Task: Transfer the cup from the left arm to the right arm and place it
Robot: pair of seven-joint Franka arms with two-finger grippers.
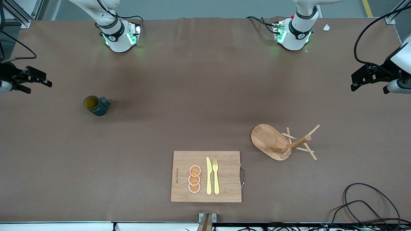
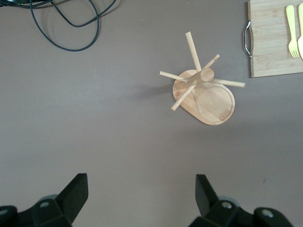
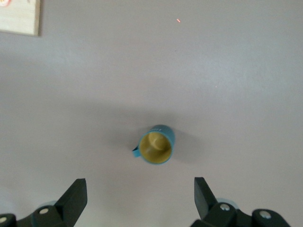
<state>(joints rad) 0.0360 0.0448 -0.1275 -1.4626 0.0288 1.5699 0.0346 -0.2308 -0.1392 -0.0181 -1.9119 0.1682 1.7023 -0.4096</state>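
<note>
The cup is a dark teal mug with a yellowish inside, standing upright on the brown table toward the right arm's end. In the right wrist view the cup lies below and apart from my right gripper, which is open and empty. In the front view the right gripper hovers at that end of the table, off to the side of the cup. My left gripper hovers at the left arm's end, open and empty. The left gripper is above bare table.
A wooden peg rack stands toward the left arm's end. A wooden cutting board with orange slices, a yellow knife and a fork lies near the front edge. Black cables trail at the front corner.
</note>
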